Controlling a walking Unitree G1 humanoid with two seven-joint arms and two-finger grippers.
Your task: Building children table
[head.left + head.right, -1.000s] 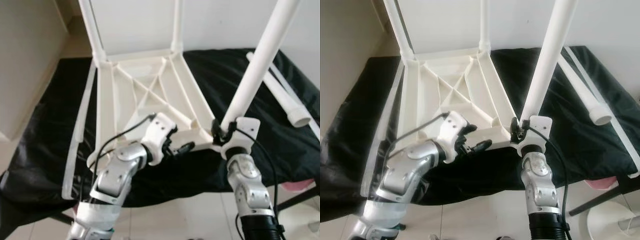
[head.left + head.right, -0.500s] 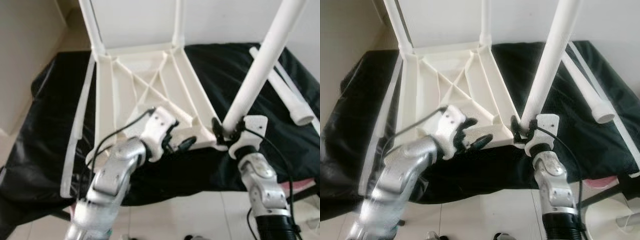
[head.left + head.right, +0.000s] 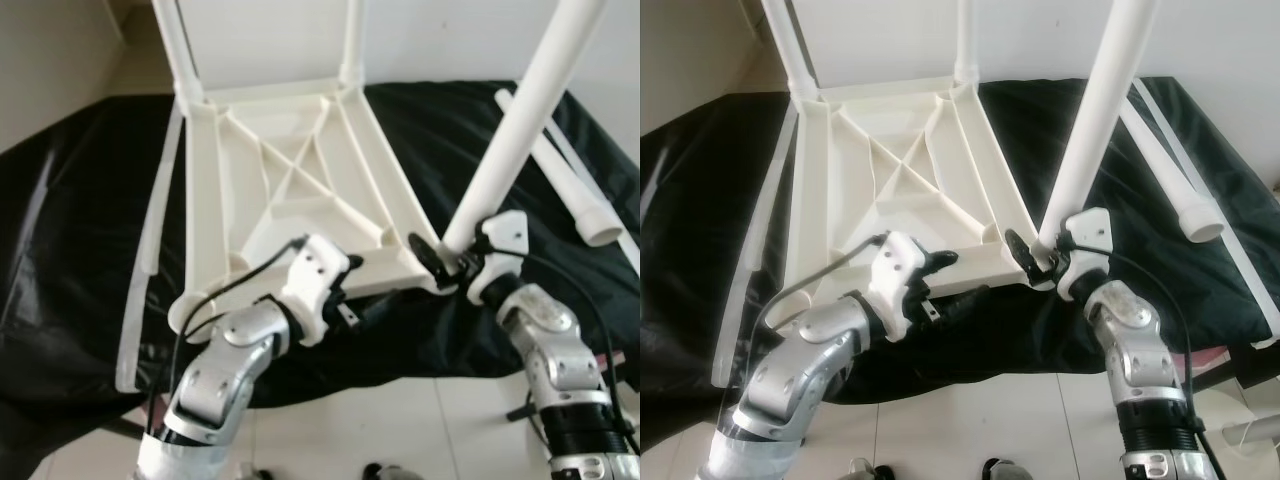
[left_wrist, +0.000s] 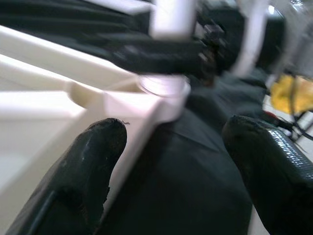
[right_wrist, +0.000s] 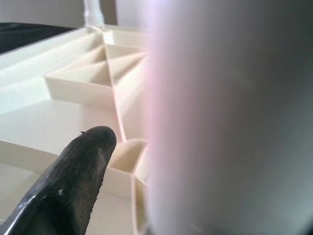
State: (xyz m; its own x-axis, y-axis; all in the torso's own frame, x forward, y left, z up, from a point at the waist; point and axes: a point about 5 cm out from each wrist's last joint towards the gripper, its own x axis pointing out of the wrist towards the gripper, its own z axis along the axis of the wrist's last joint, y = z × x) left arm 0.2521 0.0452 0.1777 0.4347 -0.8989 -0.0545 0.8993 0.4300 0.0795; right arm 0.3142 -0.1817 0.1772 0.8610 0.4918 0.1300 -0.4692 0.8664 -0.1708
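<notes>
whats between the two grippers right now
The near edge of the upturned tabletop spans from the left gripper to the right gripper, seen in both eye views.

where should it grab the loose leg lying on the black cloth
Grip the loose leg mid-shaft, coming from above with the fingers across its round tube. It lies flat on the black cloth with bare cloth alongside it, to the robot's right of the tabletop. The wider open end looks harder to pinch.

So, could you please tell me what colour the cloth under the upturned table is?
Black cloth; it shows best in the left eye view.
</notes>
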